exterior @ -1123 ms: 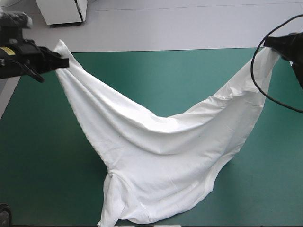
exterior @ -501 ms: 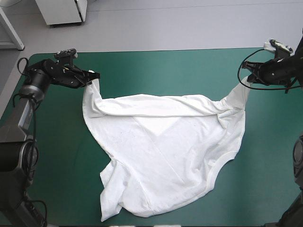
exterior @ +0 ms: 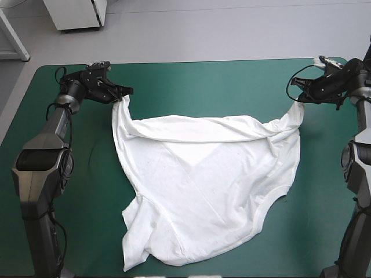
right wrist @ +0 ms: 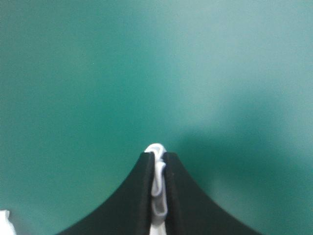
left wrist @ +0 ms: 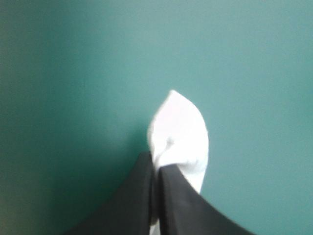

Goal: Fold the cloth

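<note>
The white T-shirt [exterior: 203, 185] lies mostly spread on the teal-green table [exterior: 191, 87], its far edge doubled over in a long fold. My left gripper [exterior: 123, 94] is shut on the shirt's far-left corner, low over the table. In the left wrist view a white tip of T-shirt [left wrist: 178, 137] pokes out past the left gripper [left wrist: 156, 169]. My right gripper [exterior: 297, 97] is shut on the far-right corner, which rises in a strip from the table. In the right wrist view a thin bunch of T-shirt [right wrist: 157, 183] sits pinched in the right gripper [right wrist: 156, 155].
A white cabinet [exterior: 78, 13] stands on the floor beyond the table's far edge. Bare teal-green cover lies along the far side and on both sides of the shirt. The shirt's near hem [exterior: 151, 260] reaches close to the table's near edge.
Both grippers came down from raised, wide-apart positions, and the hanging shirt settled onto the table. Just before now they shifted a little inward and forward, still holding the corners.
</note>
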You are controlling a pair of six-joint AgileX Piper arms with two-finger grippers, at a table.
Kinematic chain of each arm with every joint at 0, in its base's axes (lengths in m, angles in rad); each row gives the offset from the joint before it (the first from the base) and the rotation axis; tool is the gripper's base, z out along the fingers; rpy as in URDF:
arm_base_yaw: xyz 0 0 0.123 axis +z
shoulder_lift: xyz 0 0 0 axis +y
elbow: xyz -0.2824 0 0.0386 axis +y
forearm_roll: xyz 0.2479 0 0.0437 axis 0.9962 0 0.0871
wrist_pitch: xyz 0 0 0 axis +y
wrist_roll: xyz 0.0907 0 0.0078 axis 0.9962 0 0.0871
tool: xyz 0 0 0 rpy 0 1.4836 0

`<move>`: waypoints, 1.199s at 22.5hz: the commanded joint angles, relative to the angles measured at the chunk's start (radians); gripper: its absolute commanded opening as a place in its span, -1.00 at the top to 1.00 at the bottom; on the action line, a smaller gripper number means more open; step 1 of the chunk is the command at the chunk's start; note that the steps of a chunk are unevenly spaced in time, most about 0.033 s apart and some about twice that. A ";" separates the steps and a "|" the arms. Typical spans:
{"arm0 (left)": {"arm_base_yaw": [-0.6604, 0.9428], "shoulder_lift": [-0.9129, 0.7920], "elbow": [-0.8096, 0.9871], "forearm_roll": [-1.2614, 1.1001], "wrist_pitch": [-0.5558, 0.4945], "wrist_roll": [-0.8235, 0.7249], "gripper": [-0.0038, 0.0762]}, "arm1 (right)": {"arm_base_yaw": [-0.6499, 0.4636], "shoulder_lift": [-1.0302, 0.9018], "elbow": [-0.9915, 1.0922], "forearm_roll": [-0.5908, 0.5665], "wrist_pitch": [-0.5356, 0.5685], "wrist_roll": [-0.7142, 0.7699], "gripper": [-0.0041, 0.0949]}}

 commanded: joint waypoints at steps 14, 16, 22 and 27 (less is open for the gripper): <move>-0.004 -0.140 -0.234 0.129 0.487 0.031 -0.25 | -0.006 -0.108 -0.215 -0.076 0.191 0.030 -0.12; -0.002 -0.203 -0.234 0.117 0.487 0.031 -0.24 | -0.006 -0.155 -0.211 -0.074 0.193 0.037 -0.12; -0.075 -0.470 -0.084 0.177 0.487 0.012 -0.07 | -0.006 -0.352 -0.073 -0.074 0.193 0.061 -0.12; -0.188 -0.675 0.159 0.278 0.487 0.007 -0.07 | -0.006 -0.458 0.058 -0.060 0.193 0.066 -0.12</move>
